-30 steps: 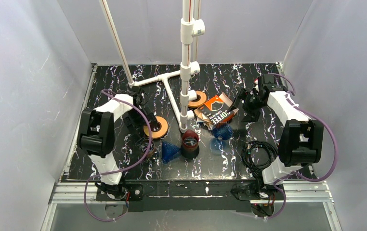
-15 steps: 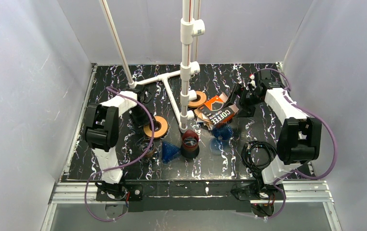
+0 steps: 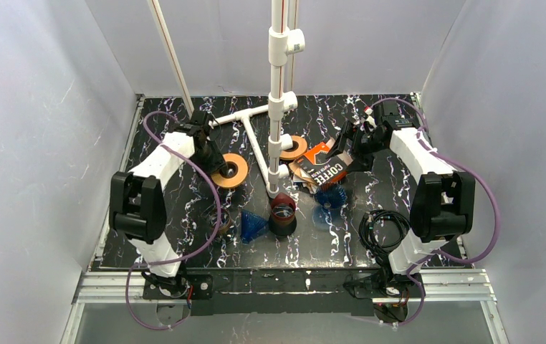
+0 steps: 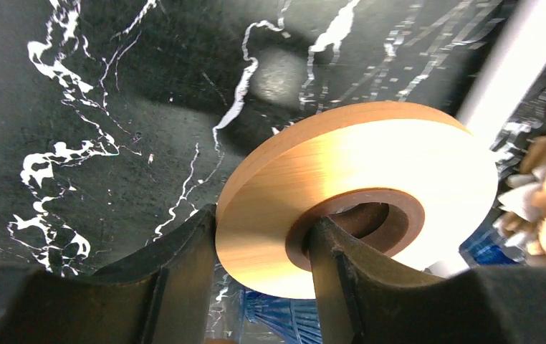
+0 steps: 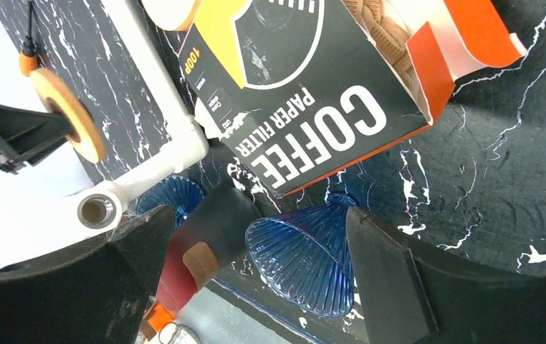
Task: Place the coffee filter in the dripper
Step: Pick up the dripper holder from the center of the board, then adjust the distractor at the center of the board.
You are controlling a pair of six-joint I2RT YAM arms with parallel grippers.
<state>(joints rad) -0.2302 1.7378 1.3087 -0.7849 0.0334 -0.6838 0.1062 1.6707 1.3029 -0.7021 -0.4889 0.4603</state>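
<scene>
1. Hovering above the box [image 5: 306, 122], the right arm [image 3: 413, 154] is holding its jaws spread wide, grasping nothing.
2. Filters [image 5: 388, 25] are sitting in the box's torn-open end, which is pointing toward the right arm's side, so the box's long axis is running roughly crosswise to the jaws.
3. A blue dripper [image 5: 302, 254] is resting on the desk [image 5: 499, 165] just beside the box's closed end.
4. The left arm [image 3: 170, 154] is clenching its jaws on a wooden ring [image 4: 342, 172], 1 finger through the hole, well apart from the filters, so the right arm is nearer.

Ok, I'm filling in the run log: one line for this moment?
left gripper: clamped on wooden ring | right gripper: open above coffee filter box | blue dripper: beside the box
</scene>
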